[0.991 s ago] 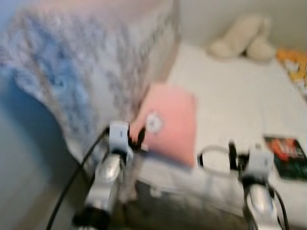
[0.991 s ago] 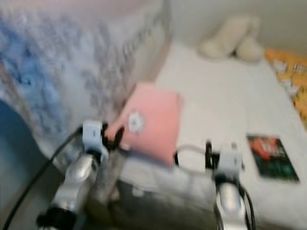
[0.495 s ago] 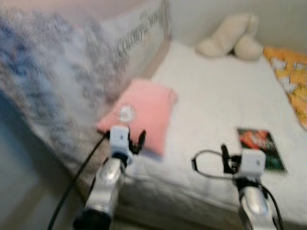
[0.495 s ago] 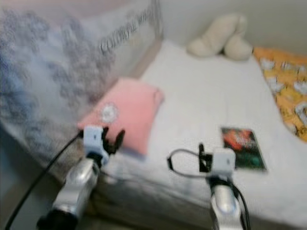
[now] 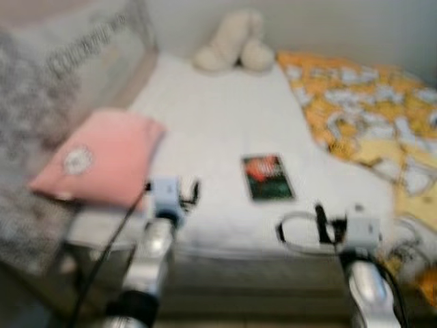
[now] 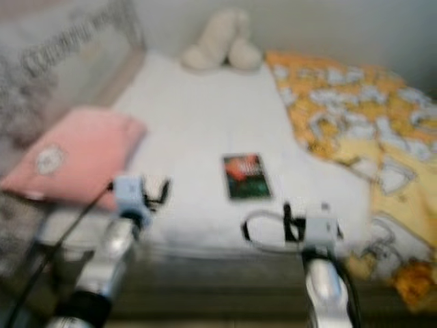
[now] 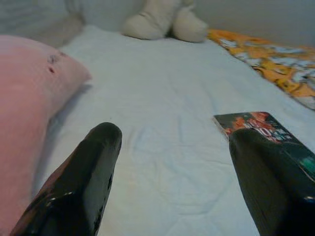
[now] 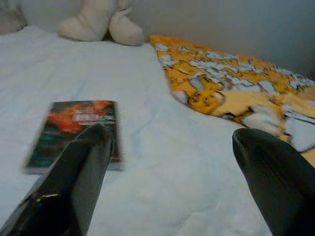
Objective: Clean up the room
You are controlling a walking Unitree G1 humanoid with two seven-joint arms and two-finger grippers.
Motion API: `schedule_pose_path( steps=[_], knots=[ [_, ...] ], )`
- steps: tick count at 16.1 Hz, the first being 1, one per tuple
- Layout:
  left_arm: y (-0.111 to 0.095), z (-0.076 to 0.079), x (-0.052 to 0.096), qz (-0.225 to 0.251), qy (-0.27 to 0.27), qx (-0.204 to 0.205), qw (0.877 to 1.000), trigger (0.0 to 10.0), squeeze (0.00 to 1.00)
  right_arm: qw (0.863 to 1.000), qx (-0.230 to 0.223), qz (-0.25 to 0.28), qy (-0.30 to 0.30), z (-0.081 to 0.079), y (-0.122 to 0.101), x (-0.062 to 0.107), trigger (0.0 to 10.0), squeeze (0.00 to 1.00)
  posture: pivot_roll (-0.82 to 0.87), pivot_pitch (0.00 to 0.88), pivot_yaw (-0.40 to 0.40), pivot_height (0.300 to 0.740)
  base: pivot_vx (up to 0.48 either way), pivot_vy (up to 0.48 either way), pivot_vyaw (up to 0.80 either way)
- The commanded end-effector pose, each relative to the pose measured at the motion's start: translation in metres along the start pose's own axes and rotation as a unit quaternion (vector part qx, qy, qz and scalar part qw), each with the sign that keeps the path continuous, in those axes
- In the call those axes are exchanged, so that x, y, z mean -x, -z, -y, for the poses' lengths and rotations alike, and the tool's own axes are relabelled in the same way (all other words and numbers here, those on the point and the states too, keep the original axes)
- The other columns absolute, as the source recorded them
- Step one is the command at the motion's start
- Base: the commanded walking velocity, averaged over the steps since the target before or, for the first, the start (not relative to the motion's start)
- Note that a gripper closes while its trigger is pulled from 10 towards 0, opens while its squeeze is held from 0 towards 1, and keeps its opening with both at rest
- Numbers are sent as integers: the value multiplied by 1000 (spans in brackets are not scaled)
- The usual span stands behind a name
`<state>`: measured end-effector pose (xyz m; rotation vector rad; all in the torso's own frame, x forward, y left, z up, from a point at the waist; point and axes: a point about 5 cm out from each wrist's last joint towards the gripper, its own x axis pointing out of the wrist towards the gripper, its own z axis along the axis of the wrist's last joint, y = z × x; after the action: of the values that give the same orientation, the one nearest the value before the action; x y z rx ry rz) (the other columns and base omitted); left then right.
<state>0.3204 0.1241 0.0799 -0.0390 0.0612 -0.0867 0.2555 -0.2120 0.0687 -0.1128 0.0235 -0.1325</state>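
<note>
A dark rectangular book with a red-and-green cover lies flat near the middle of the white-sheeted bed, with a soft pink pillow at the bed's left edge and a rumpled orange-and-yellow patterned blanket along its right side. A cream plush toy sits at the far end against the wall. Both tools hover over the near edge — the left tool with fingers apart, empty, between pillow and book, the right tool likewise spread, empty, between book and blanket.
</note>
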Motion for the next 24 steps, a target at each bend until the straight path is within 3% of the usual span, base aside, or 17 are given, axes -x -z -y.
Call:
schedule_pose_path(
  steps=[1,5,10,11,13,14,18,24],
  knots=[
    [-5,5,-4,5,-6,-17,1000,10000,1000,1000,-17,-16,3,7,6,0,10000,1000,57,0,-2,740,0,0,0],
    [-10,2,-7,12,-23,-46,999,10000,1000,999,-18,-26,-13,8,8,-8,10000,1000,71,0,-8,740,0,0,0],
    [-6,9,-1,13,-2,-19,1000,10000,1000,999,-4,-46,-24,4,14,-6,10000,1000,82,0,-24,740,0,0,0],
    [-5,13,-2,4,14,-12,1000,10000,0,999,17,-44,-23,3,14,-6,10000,0,83,0,-26,740,360,-311,0],
    [-5,15,-5,-1,14,-10,1000,10000,0,999,21,-36,-31,-1,11,-6,10000,0,83,0,-26,740,382,-287,0],
    [-6,17,-8,-4,10,10,1000,10000,0,998,27,-27,-40,-5,7,-9,10000,0,83,0,-25,740,390,-277,0],
    [-10,21,-11,4,29,3,1000,10000,0,998,29,-22,-44,-11,4,-14,10000,0,75,0,-12,740,413,-124,0],
    [-16,19,-23,-1,19,9,1000,10000,0,998,23,-32,-44,-11,7,-9,10000,0,55,0,-6,740,455,0,-780]
  ],
)
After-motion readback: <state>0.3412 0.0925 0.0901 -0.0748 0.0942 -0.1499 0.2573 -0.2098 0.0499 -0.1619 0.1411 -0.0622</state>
